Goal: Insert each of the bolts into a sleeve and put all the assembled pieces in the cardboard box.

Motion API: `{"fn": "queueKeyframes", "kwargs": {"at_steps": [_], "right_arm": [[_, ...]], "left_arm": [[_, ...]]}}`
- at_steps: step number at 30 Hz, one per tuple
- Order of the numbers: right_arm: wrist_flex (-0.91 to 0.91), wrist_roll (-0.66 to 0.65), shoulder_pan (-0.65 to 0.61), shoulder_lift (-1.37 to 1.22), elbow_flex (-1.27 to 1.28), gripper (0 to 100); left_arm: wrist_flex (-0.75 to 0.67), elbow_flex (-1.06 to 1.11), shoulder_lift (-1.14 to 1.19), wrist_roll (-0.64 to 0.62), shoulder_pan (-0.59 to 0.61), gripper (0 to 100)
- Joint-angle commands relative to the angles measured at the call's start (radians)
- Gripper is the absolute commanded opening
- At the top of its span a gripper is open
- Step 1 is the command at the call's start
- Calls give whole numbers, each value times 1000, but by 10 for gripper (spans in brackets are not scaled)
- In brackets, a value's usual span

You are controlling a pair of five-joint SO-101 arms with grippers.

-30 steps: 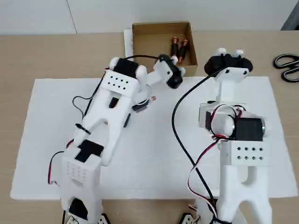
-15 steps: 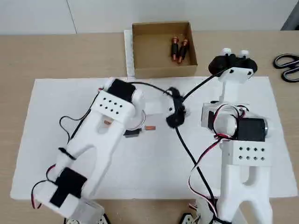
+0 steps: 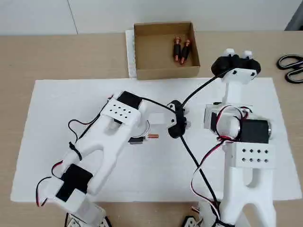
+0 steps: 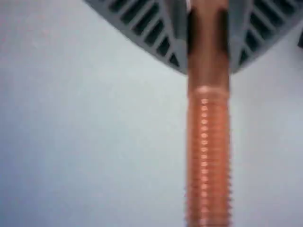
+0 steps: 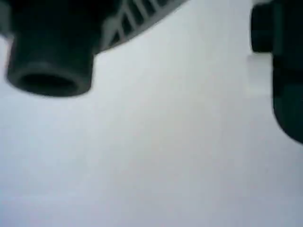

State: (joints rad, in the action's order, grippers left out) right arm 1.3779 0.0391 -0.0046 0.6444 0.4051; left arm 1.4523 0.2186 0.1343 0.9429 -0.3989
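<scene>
Two assembled pieces (image 3: 177, 48) in the cardboard box (image 3: 151, 52); one bolt (image 3: 152, 136) and one sleeve (image 5: 49, 66) gripped

High view, layout: the cardboard box sits on the bench (image 3: 47, 52) at the far edge of the white sheet (image 3: 71, 94). The two pieces lie side by side in its right half, close together. Scissors (image 3: 289, 64) lie on the bench at the right edge, well apart from the box. The left arm (image 3: 109, 137) is folded over the middle of the sheet. The bolt pokes out from beneath it as a short copper stub near the sheet's centre, pointing toward the right arm's side. The right arm (image 3: 244, 142) stands along the right side of the sheet. Its black head (image 3: 235, 66) is near the sheet's far edge, just right of the box. A black cable (image 3: 189, 151) loops from that head across the sheet.

Left wrist view, grip detail: the left end effector (image 4: 208, 33) is closed narrow on the bolt. Ribbed grey jaws sit either side of the smooth shank, and the threaded end sticks out past them over the sheet.

Right wrist view, close look under the black head: the right end effector (image 5: 57, 28) holds the black sleeve with its open bore end facing out. One ribbed grey jaw sits against its side, and the other jaw is mostly cut off at the edge. The sleeve hangs above the sheet, not resting on it. A dark part (image 5: 284, 71) stands apart to one side; cannot tell what it is.

Bolt and sleeve are well apart, and the bolt is not yet in the sleeve.
</scene>
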Motion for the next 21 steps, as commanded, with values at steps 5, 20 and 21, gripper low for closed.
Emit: {"fn": "queueKeyframes", "kwargs": {"at_steps": [5,20,21], "right_arm": [[-5,-6,1,30,-6,3],[-5,-3,1,30,-6,3],[-5,-3,1,30,-6,3]], "left_arm": [[-18,-2,49,8,-2,8],[-71,-4,51,-5,5,88],[-71,-4,49,-6,5,87]]}}
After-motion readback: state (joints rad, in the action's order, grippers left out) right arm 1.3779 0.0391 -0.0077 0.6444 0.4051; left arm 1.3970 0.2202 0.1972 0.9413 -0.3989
